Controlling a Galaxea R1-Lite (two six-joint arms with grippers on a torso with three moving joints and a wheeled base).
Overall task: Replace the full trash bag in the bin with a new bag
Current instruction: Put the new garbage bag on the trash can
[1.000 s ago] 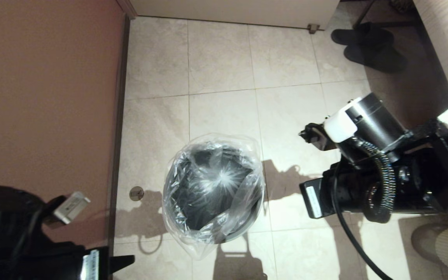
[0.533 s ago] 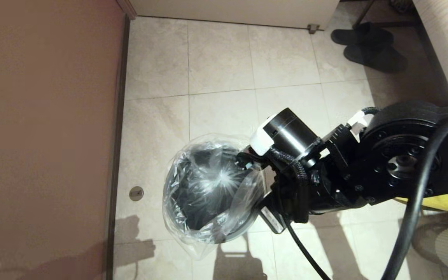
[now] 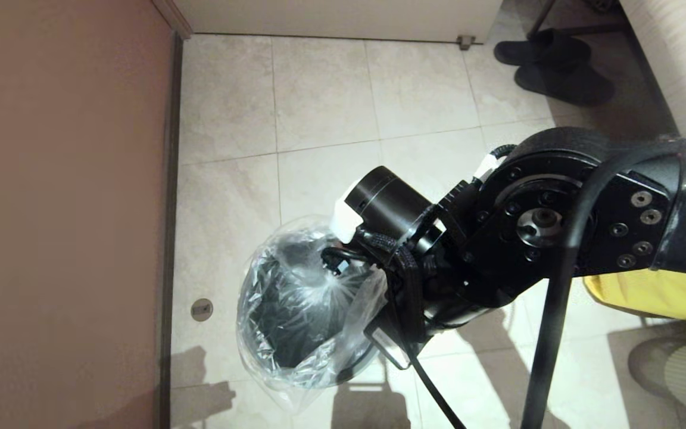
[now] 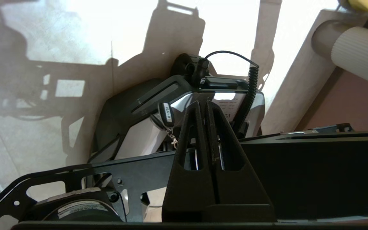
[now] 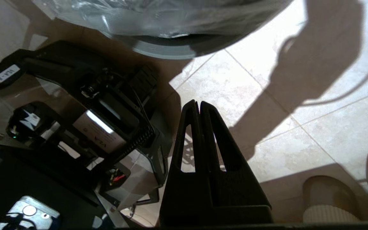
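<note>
1. The right gripper (image 5: 199, 103) is staying pinched shut, its two black fingers (image 5: 208, 134) pressing flat together and holding nothing
2. It is hanging over the pale floor tiles (image 5: 267, 127), tips pointing down beside the robot's own black base (image 5: 85, 105)
3. Just past the tips, the bin (image 5: 171, 51) is showing its grey rim, with the new bag (image 5: 158, 16) lying crinkly over it
4. In the head view, the big black right arm (image 3: 533, 232) is reaching across the tiles and covering the bin's right edge, so the claw itself is hiding under it
5. There the bin (image 3: 271, 333) is standing on the floor beside the brown wall (image 3: 63, 208), and the clear new bag (image 3: 301, 298) is sitting inside it and spilling over the rim
6. A yellow sack (image 3: 646, 295) is peeking out under the arm, and dark slippers (image 3: 551, 65) are lying far off
7. The left gripper (image 4: 203, 103) is shut and empty too, pointing at the robot's base (image 4: 177, 92), with a pale ribbed roll (image 4: 359, 60) off to one side
</note>
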